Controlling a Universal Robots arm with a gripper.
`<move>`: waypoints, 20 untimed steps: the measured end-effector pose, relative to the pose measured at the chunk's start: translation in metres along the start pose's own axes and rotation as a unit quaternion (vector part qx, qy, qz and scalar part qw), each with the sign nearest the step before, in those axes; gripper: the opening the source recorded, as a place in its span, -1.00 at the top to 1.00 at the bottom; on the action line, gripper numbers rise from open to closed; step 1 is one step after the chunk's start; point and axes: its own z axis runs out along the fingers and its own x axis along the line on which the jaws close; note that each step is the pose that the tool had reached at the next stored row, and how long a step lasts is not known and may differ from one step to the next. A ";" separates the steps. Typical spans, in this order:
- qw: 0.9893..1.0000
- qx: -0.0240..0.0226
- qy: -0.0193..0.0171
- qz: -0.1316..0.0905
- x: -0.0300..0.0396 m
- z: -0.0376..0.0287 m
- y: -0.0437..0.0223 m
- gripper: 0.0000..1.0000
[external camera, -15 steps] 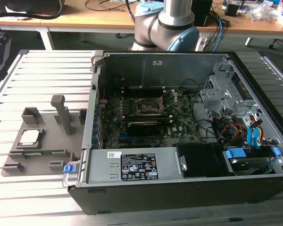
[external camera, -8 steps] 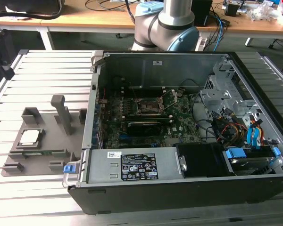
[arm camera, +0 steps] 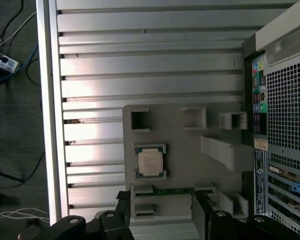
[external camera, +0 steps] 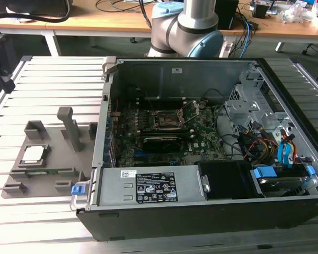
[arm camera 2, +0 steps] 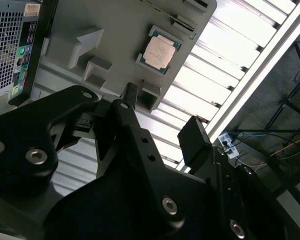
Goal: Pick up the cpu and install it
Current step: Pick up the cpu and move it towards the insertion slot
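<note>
Cpu (arm camera: 150,161) apart from the fingers (arm camera: 201,210), untouched, lying flat with its silvery top plate up in a square nest of the grey fixture plate (arm camera: 185,150). Fingers black, spread wide in both wrist views, with nothing gripped. Seen past the gap between them in the first wrist view: the edge of the fixture plate and a long narrow green-edged card (arm camera: 165,190), which stands on edge in its slot just beside the cpu's nest.

Around the nest on the same plate, several raised grey blocks and hollow square pockets, plus one taller slanted post (arm camera: 225,150). Fixture plate resting on the slatted aluminium tabletop (arm camera: 150,65), right against the rear corner of the computer case (arm camera: 282,125), where a perforated grille and coloured ports face the camera.

In the exterior view, cpu (external camera: 33,154) towards the exterior view's left, on the fixture plate outside the case. Case lying on its side, open on top. Inside it:
- a green motherboard (external camera: 201,140)
- a black square socket frame (external camera: 167,119) near the board's middle, well apart from the cpu
- a long dark card (external camera: 164,139) just in front of the socket
- a silver power supply (external camera: 148,186) with a label along the near wall
- drive bays with blue latches and bundled cables at the exterior view's right

Robot arm (external camera: 193,24), grey with pale blue joint caps, rising behind the case's far wall. Beyond it, a wooden desk (external camera: 106,21) strewn with cables.
</note>
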 end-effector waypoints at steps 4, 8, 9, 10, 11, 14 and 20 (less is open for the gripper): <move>1.000 0.000 0.000 0.000 0.0002 0.0042 0.0001 -0.21; 1.000 0.000 0.000 0.000 0.0003 0.0093 0.0002 -0.21; 1.000 0.000 0.000 0.000 0.0004 0.0108 0.0003 -0.21; 1.000 0.000 0.000 0.000 0.0004 0.0115 0.0003 -0.21; 1.000 0.000 0.000 0.000 0.0004 0.0124 0.0003 -0.21; 1.000 0.000 0.000 0.000 0.0005 0.0155 0.0004 -0.21; 1.000 0.000 0.000 0.000 0.0007 0.0211 0.0006 -0.21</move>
